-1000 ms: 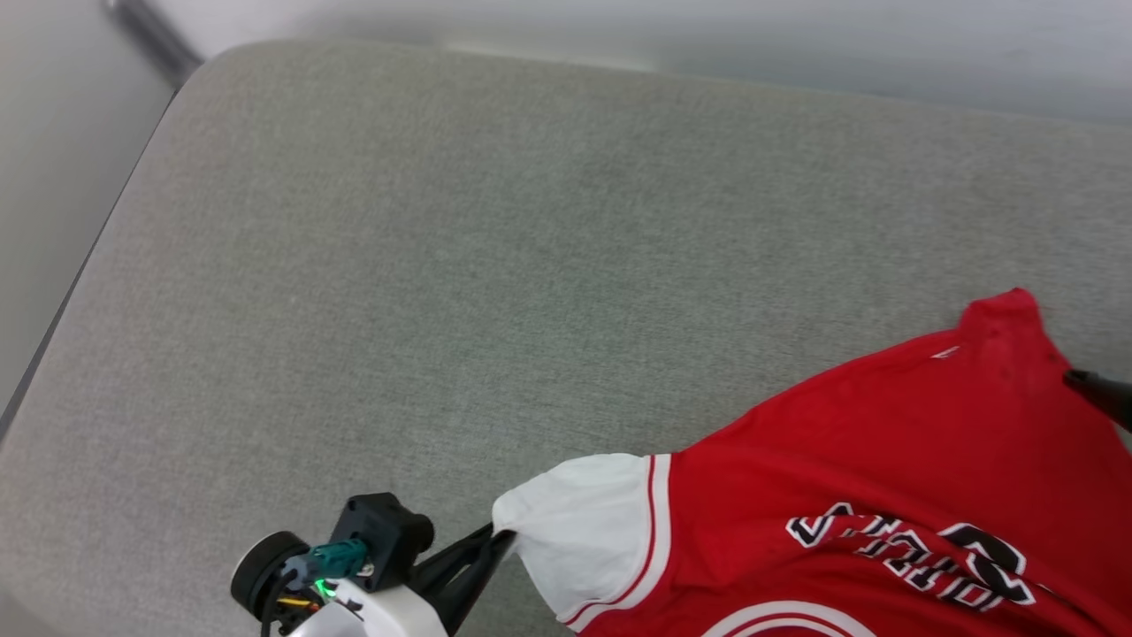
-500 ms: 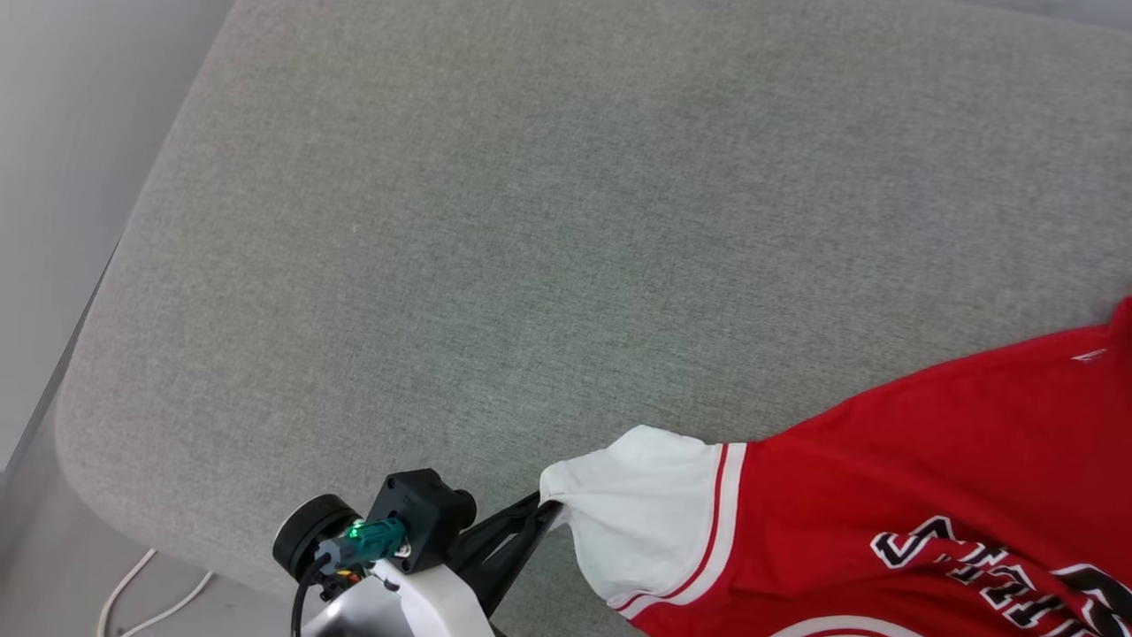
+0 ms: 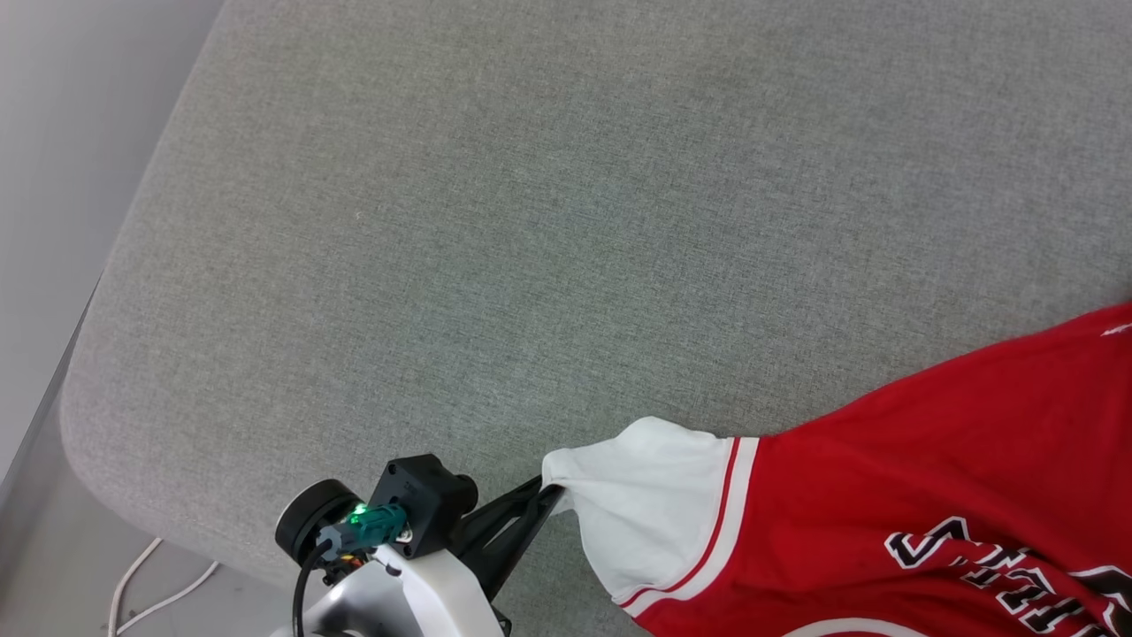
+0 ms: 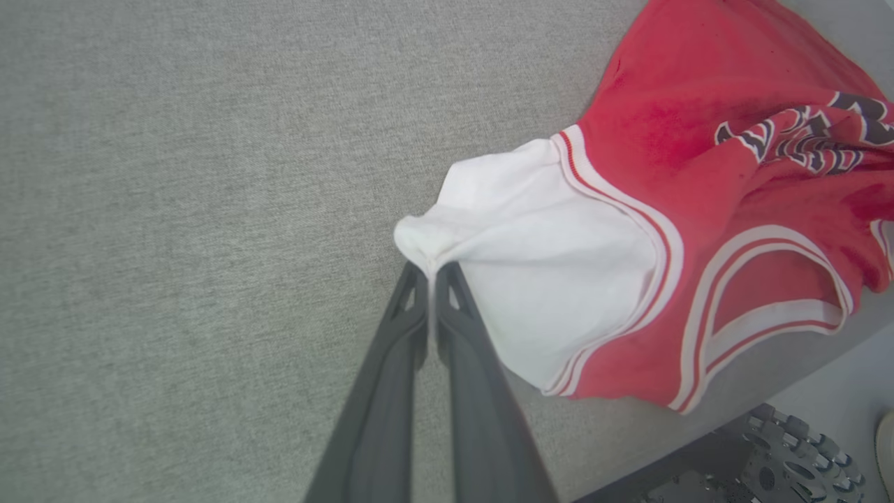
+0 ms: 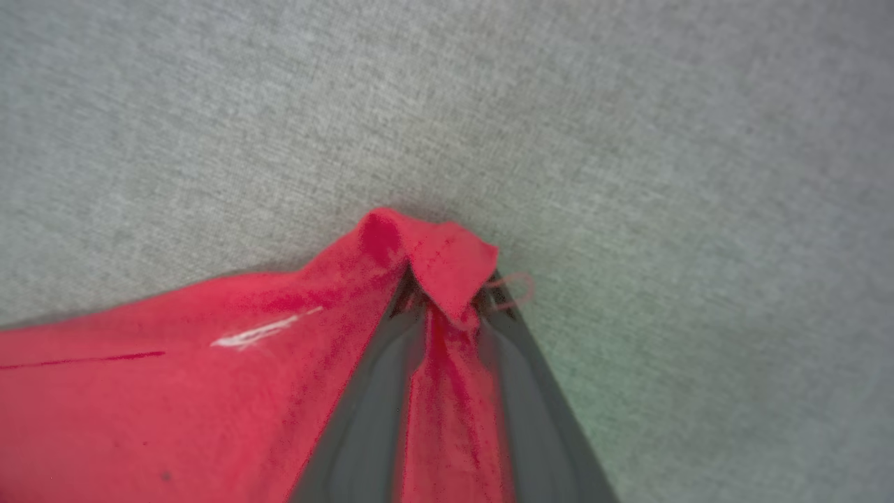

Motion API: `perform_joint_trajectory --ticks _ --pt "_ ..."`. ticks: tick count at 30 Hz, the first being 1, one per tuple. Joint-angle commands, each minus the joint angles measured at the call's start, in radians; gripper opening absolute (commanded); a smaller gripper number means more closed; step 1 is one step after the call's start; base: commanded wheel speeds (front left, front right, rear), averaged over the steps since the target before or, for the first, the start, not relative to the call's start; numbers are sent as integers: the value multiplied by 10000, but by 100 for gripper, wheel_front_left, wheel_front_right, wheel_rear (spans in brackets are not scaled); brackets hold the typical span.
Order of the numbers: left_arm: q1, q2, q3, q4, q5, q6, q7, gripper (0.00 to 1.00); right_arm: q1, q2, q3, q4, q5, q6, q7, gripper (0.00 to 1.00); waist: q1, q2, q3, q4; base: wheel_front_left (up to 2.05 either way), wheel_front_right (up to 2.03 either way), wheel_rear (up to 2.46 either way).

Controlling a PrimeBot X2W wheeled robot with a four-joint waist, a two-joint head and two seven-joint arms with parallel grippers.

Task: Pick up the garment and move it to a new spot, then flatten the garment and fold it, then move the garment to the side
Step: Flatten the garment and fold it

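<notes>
**A:** What is there to see?

**B:** One red shirt (image 3: 884, 460) with black letters lies on one grey cushion (image 3: 531, 221), towards its near right part. Both my claws are at it.

**A:** Your left claw?

**B:** My left claw (image 4: 433, 269) is pressed together, pinching the tip of one white sleeve (image 4: 531, 265).

**A:** And the right?

**B:** My right claw (image 5: 454, 286) straddles a red corner. Cloth runs between its fingers and folds over their tips. I cannot tell whether it pinches.

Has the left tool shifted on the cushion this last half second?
No, not noticeably: the camera shifted, but the left tool, shut on the garment, keeps its spacing from the cushion's corner.
</notes>
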Motion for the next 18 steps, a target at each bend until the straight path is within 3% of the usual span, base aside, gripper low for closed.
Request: perform_joint_trajectory --ticks 1,18 --pt "-99 7 32 11 6 -21 -37 0 644 358 310 618 106 0 111 0 1 0 -25 -29 0 0 0" --pt "13 435 681 -167 -193 430 -148 0 -318 689 451 392 1110 -2 -2029 0 1 0 -1920 -1251 0 0 0"
